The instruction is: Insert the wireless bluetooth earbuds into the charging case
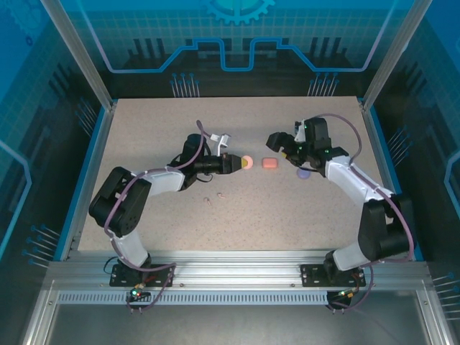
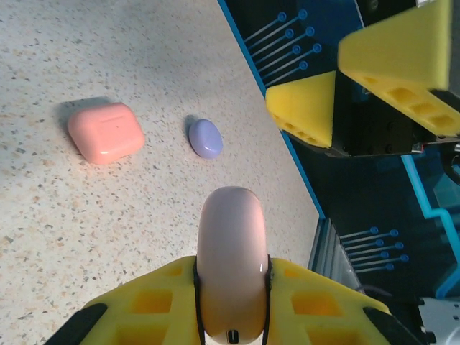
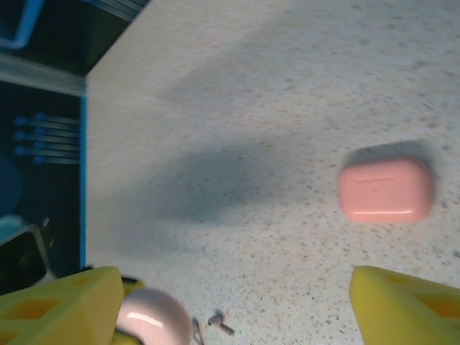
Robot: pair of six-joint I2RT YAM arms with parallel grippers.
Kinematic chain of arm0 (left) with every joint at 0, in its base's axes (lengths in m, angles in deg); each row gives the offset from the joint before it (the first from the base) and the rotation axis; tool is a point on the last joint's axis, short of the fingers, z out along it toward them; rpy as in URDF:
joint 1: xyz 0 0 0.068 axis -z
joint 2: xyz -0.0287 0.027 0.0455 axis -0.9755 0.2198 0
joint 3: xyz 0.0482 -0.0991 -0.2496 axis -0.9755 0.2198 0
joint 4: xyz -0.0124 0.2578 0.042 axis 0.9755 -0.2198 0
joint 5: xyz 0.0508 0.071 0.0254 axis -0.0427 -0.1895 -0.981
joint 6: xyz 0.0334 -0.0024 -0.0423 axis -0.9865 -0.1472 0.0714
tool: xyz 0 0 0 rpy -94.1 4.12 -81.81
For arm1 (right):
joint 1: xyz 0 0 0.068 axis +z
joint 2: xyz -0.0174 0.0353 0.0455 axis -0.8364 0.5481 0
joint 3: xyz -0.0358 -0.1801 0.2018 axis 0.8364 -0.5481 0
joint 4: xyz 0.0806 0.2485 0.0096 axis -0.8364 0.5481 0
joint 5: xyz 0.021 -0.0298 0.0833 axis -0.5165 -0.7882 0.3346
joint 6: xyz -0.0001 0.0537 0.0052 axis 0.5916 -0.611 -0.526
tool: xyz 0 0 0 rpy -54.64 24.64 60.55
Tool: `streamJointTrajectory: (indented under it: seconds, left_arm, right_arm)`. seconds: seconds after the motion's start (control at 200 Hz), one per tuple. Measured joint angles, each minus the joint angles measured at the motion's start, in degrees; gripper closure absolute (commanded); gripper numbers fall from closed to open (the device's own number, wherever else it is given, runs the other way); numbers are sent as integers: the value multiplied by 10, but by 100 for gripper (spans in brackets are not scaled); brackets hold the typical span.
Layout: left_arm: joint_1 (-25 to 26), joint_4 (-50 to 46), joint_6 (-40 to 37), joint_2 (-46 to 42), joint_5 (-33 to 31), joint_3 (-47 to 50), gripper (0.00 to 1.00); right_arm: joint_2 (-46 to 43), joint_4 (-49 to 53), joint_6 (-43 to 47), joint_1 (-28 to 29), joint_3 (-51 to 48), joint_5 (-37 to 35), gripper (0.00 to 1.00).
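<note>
Speckled table [image 1: 251, 208] carries coral case [image 1: 270, 164]; left jaws clamp pinkish case [image 2: 231, 251].

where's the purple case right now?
In the top external view the purple case lies on the table on the robot's right side, just right of the coral case; the left wrist view shows the two side by side, apart.

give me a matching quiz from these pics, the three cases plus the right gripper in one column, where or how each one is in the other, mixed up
Things:
1. pale pink case
2. coral case
3. purple case
4. right gripper

Places or states:
a. open, holding nothing
b. on the table, between the other two cases
c. clamped in the left gripper
d. on the table, at the right end of the row of cases

Pairs: 1-c, 2-b, 3-d, 4-a
</note>
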Motion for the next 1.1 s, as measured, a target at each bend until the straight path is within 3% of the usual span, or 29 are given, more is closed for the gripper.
streamJointTrajectory:
  seconds: [0.19, 0.39, 1.1]
  left_arm:
    - [-6, -58, -30, -5, 25, -35, 96]
    - [-7, -84, -34, -5, 34, -45, 97]
    - [-11, -108, -38, -5, 43, -52, 100]
  right_arm:
    - [-7, -90, 57, 6, -53, 87, 17]
    - [-6, -122, 93, 31, -65, 125, 19]
    - [72, -147, 111, 28, -83, 126, 29]
